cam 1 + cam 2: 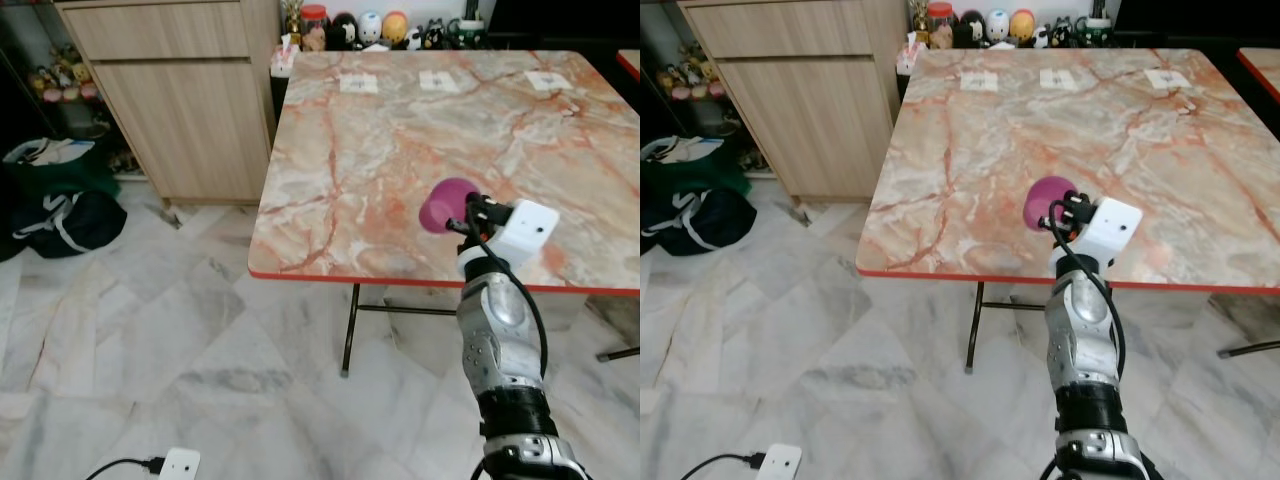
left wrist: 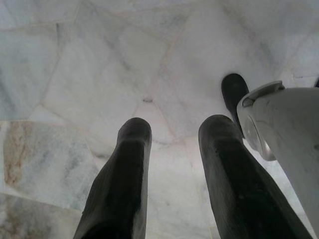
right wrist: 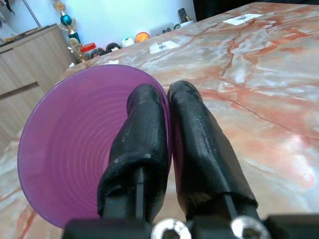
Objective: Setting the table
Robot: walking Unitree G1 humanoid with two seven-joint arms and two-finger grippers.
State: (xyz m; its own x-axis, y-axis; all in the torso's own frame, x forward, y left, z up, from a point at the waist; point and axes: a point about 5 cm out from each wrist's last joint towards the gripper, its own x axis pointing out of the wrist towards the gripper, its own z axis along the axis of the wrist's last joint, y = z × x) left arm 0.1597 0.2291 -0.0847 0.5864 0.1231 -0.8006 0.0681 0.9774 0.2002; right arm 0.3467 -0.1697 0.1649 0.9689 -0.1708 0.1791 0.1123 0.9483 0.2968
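The marble floor (image 1: 150, 340) takes up most of the room in front of the robot, pale grey slabs running open from the cabinet side to the table legs. The left gripper's white camera housing (image 1: 178, 465), with a black cord, hangs above it.

Next in size is the tabletop (image 1: 400, 140), pink and orange veined marble with a red rim along its near edge. Most of its surface is bare. Three small white cards (image 1: 359, 84) lie in a row near the far edge, well apart from the near rim.

To the left of the table stands a wooden cabinet (image 1: 170, 90), its corner just beside the table's far left corner. A dark green bag (image 1: 55, 195) sits on the floor further left. A row of small round figurines (image 1: 370, 28) lines up behind the tabletop's far edge.

The right gripper (image 3: 167, 107) is raised over the near part of the tabletop, a little in from the red rim. Its fingers (image 3: 147, 129) are pinched narrow on the wall of a purple cup (image 3: 75, 149), one inside the mouth and one outside; the cup lies tilted on its side.

The left gripper (image 2: 174, 149) hangs over bare floor, fingers parted with nothing between them.
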